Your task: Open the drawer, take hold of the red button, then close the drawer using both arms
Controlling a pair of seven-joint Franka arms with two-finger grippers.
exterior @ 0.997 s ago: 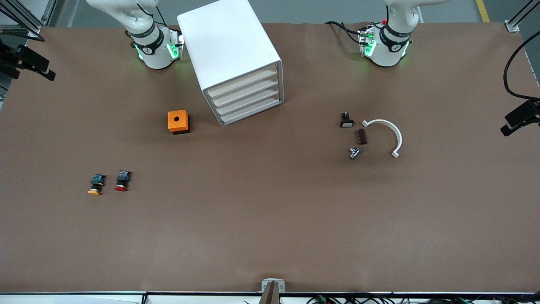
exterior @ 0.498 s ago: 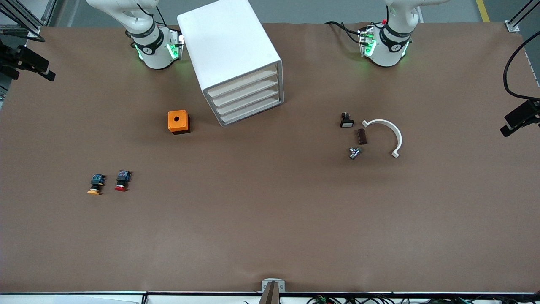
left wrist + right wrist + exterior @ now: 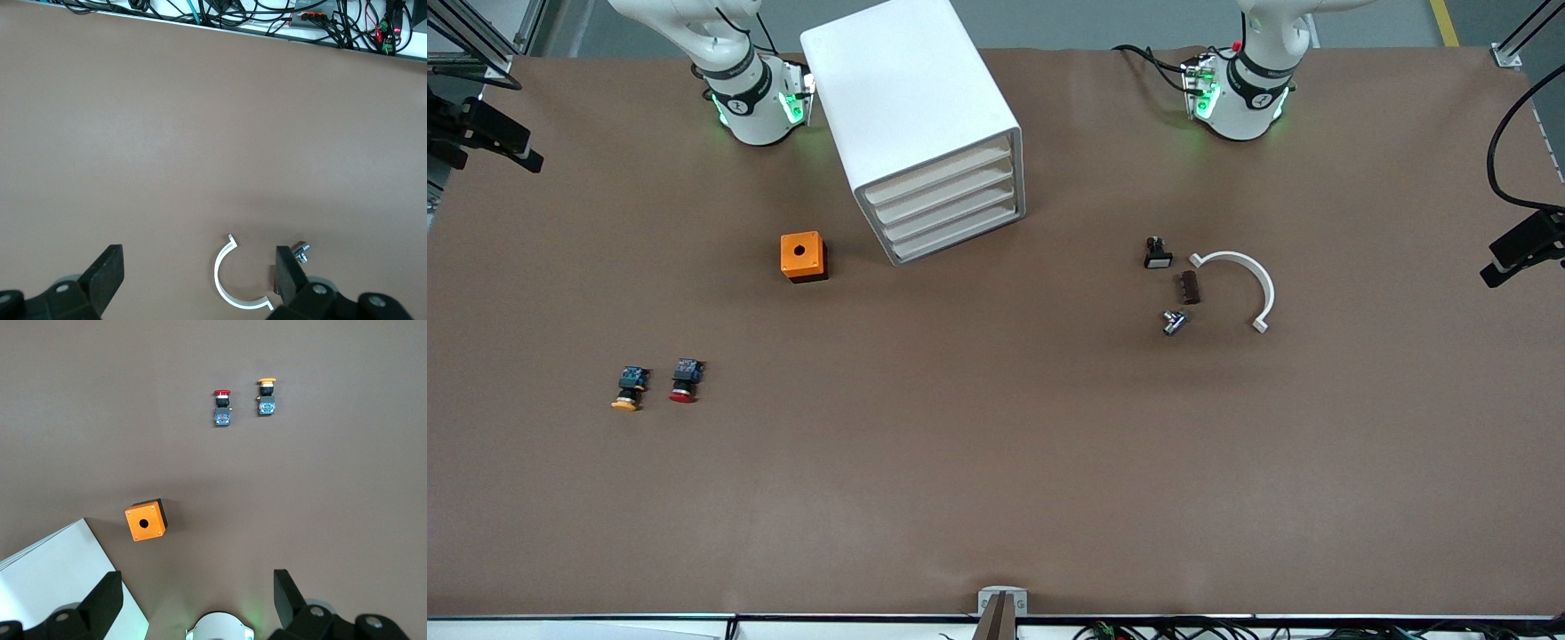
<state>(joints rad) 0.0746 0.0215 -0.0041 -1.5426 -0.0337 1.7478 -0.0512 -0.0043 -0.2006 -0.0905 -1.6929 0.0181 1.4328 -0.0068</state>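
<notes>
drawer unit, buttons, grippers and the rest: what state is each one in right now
drawer unit: all four drawers shut
red button: lying on its side on the table, untouched
orange-yellow button: lying on its side beside the red button
orange box: upright, top hole empty
white curved clamp: lying flat
left gripper: fingers open, empty, over the white curved clamp
right gripper: fingers open, empty, above the orange box

I am counting one white cabinet (image 3: 914,120) with four drawers, all shut. I am seeing two push buttons: one red-capped button (image 3: 684,380), one orange-yellow-capped button (image 3: 630,388). One orange box (image 3: 803,257), one black switch (image 3: 1158,253), one white curved bracket (image 3: 1240,284), one brown block (image 3: 1190,287), one small metal part (image 3: 1174,322).
</notes>
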